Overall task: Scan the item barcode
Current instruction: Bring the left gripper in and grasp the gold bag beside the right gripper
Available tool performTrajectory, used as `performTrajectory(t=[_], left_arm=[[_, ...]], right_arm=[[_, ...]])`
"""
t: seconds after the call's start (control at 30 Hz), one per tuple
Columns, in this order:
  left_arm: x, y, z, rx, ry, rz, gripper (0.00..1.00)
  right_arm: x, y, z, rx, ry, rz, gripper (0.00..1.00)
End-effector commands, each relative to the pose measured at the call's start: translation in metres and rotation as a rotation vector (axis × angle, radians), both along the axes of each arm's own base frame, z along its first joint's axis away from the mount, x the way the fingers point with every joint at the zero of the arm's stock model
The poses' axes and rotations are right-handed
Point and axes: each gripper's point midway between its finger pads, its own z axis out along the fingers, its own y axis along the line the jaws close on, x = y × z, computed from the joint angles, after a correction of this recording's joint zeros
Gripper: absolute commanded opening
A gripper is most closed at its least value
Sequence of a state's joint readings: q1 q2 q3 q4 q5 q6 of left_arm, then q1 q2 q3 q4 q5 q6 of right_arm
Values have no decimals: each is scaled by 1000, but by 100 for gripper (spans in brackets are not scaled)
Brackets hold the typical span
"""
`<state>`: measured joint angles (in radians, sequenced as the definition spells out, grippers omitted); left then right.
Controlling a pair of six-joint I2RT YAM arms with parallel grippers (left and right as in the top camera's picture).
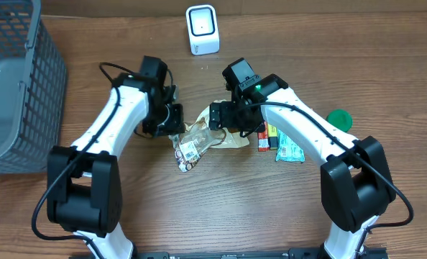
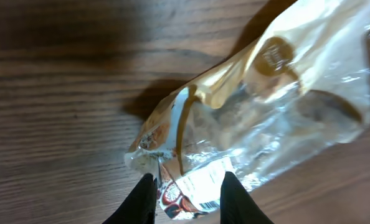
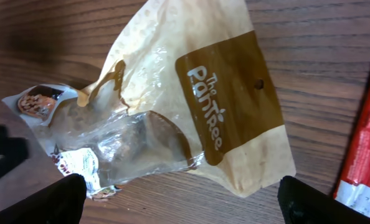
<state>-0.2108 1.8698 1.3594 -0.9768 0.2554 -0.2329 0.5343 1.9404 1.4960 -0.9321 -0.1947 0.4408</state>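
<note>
Spanning the whole view, the wooden bench point(image 1: 221, 208) carries a grey basket point(image 1: 12, 86) at its left edge. Near the middle lies the crumpled bag point(image 1: 199, 140), its barcode label point(image 2: 203, 186) at the end near my left hand point(image 2: 188, 186). My right hand point(image 3: 182, 190) hangs spread wide over the bag's brown printed part. Beyond stands the small white scanner point(image 1: 202, 29).

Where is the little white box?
Overhead view: the white box stands at the table's far middle, straight beyond the snack bag that lies at the centre.
</note>
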Motion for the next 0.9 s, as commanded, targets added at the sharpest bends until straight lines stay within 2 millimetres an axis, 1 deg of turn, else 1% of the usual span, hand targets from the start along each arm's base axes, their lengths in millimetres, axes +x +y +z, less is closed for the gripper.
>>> performTrajectory(t=[0.0, 0.1, 0.23, 0.37, 0.47, 0.57, 0.7, 0.87], left_arm=[[-5, 5, -10, 80, -7, 19, 21], [-4, 6, -16, 91, -15, 36, 22], [-4, 18, -23, 156, -22, 85, 22], [-2, 19, -28, 159, -38, 87, 24], [-3, 19, -34, 157, -43, 87, 27], [-5, 20, -39, 159, -45, 88, 27], [-7, 21, -43, 165, -45, 88, 25], [-11, 23, -53, 166, -45, 107, 26]], right_arm=[[0, 2, -1, 9, -7, 30, 99], [2, 0, -2, 6, -8, 26, 99], [3, -1, -2, 7, -12, 23, 99], [5, 1, -3, 10, -16, 23, 99], [5, 1, -11, 3, -3, 23, 99], [4, 0, -22, -10, 21, 23, 99], [3, -1, -39, -28, 53, 23, 99], [1, 4, -50, -13, 79, 34, 99]])
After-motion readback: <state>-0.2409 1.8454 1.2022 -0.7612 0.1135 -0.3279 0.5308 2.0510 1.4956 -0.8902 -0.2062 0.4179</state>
